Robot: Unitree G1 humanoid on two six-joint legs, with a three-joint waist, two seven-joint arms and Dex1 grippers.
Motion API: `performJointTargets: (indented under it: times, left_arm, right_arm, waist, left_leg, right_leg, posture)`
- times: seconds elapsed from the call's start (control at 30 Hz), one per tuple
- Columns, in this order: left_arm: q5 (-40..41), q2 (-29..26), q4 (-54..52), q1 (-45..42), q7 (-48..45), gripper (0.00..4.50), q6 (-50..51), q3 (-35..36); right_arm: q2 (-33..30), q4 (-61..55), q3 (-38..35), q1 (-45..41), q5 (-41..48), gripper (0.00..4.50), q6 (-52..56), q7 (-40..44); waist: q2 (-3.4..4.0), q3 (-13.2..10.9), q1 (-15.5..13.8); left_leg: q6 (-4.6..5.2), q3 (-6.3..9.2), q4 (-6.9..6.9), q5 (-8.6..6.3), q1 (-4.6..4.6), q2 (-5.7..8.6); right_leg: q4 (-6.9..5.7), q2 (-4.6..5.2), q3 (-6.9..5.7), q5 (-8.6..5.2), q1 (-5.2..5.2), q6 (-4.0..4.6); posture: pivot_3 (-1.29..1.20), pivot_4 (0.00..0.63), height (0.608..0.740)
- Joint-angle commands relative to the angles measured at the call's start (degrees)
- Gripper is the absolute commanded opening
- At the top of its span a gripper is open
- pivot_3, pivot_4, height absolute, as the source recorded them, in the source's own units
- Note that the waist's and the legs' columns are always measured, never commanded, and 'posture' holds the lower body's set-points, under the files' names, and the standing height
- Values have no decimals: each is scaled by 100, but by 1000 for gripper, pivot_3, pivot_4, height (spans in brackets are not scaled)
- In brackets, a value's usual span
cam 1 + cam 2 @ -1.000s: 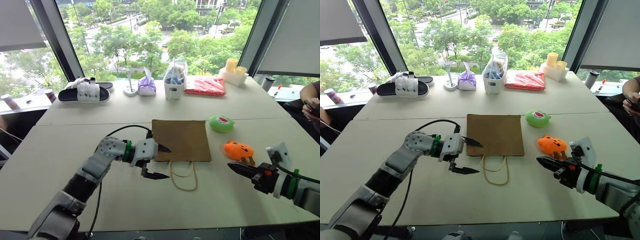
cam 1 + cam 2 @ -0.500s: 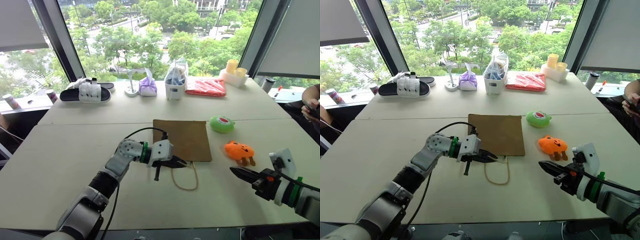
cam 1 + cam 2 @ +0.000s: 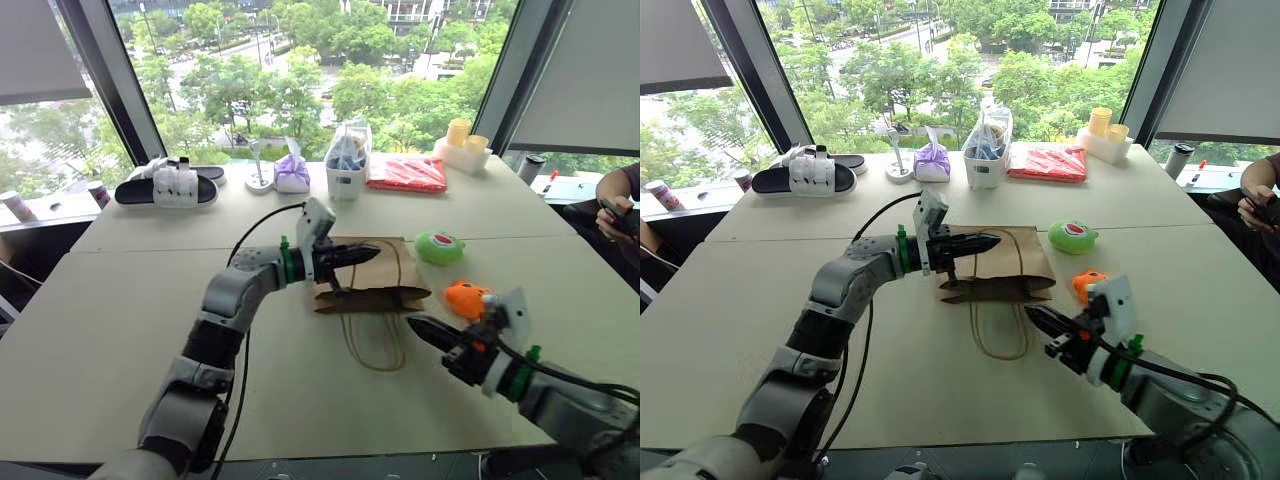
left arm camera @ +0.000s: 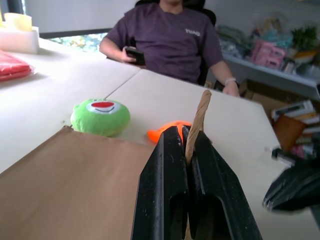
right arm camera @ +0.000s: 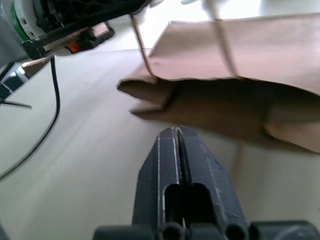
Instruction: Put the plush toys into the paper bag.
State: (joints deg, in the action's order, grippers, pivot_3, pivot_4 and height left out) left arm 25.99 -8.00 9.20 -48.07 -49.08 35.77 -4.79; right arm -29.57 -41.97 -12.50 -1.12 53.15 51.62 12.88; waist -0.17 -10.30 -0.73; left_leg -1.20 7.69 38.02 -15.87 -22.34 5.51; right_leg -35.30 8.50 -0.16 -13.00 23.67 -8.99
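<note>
The brown kraft paper bag (image 3: 372,281) is held open by its cord handle (image 4: 198,120), clamped in the left gripper (image 3: 372,250), while the right gripper (image 3: 418,327), clenched empty at its five o'clock, must next part for the bag's other side.

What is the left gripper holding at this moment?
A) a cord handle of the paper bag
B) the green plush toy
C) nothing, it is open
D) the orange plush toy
A: in the left wrist view the left gripper is shut on the tan cord handle, lifting the upper edge of the paper bag off the table.
</note>
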Motion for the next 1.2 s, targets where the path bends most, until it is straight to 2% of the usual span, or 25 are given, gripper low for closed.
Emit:
performJointTargets:
  times: [0.03, 0.17, 0.43, 0.63, 0.87, 1.0, 1.2]
  left_arm:
    - [354, 124, -438, -157, 442, 59, 441, 301]
    - [541, 239, -606, -137, 657, 59, 711, 356]
    - [937, 236, -952, 47, 656, 59, 930, 458]
    - [1044, 125, -1205, 59, 448, 59, 707, 374]
    - [1286, -91, -1547, -405, -245, 59, 378, 297]
    - [1735, -1, -1637, -501, -195, 59, 578, 523]
    - [1629, -91, -1511, -263, -182, 59, 457, 400]
  right_arm:
    - [254, 145, 545, -356, -649, 0, -348, -284]
    - [437, 911, 1249, -830, -1623, 0, -726, -358]
    - [938, 2650, 1713, -1525, -2940, 0, -1636, -379]
    - [1149, 3084, 2021, -1710, -3360, 0, -1635, -112]
    - [1168, 3175, 2270, -1661, -3688, 0, -1345, 71]
    - [1201, 3206, 2293, -1616, -3806, 0, -1322, 147]
    - [1300, 3249, 2256, -1600, -3935, 0, -1352, 213]
  waist:
    - [0, 0, 11]
    - [1, 1, 18]
    - [2, 1, 34]
    - [2, 1, 62]
    - [3, 2, 58]
    - [3, 2, 72]
    - [3, 2, 142]
  left_leg:
    - [0, 1, 0, 0, 0, 2]
    - [-4, 0, 0, 2, 1, 5]
    - [-14, -1, -1, 8, 0, 7]
    - [-39, -2, -6, 22, -1, 6]
    - [-40, -2, -7, 23, -3, 7]
    - [-40, 0, -7, 22, -2, 7]
    - [-40, 0, -7, 22, -2, 7]
  right_leg:
    - [0, 0, 0, 0, 0, 0]
    - [-1, -2, 0, 0, 1, 1]
    - [-2, -2, 2, 1, 4, 2]
    - [-2, -3, 3, 1, 9, 2]
    - [-1, -3, 3, 1, 9, 2]
    - [-1, -3, 3, 1, 9, 2]
    - [-1, -3, 3, 1, 9, 2]
  posture:
    - [0, 150, 740]
    - [0, 150, 740]
    - [0, 150, 740]
    - [0, 150, 740]
    - [0, 150, 740]
    - [0, 150, 740]
    - [0, 150, 740]
